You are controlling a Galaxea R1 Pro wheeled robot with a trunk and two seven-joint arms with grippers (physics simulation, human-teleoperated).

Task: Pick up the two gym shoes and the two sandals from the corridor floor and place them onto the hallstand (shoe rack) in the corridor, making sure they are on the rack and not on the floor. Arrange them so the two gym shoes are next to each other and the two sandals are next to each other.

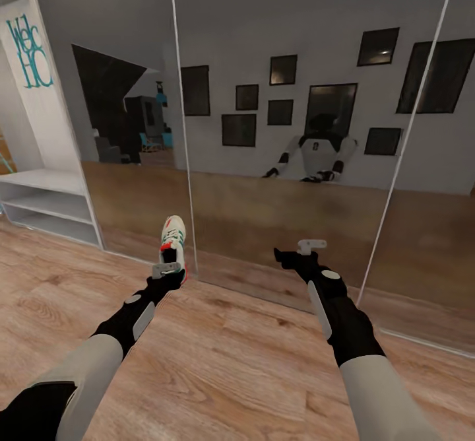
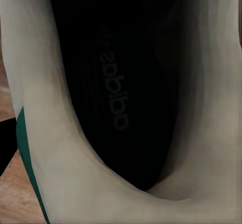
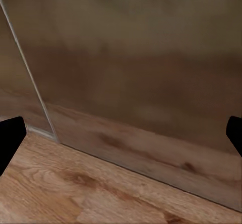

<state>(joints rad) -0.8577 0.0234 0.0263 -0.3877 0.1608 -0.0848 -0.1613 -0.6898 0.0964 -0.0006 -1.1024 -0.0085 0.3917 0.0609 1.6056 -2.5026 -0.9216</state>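
"adidas" print inside gym shoe (image 2: 118,103) in left end effector (image 1: 170,271)

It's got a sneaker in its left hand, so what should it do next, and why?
Probably turn left toward the hallstand. The left gripper holds a gym shoe off the floor facing a mirrored wall, while the rack's open shelves sit at far left.

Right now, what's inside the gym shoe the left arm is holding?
Inside the gym shoe the left wrist view shows a dark insole with printed lettering and nothing lying on it. The toe end is in shadow, so unseen.
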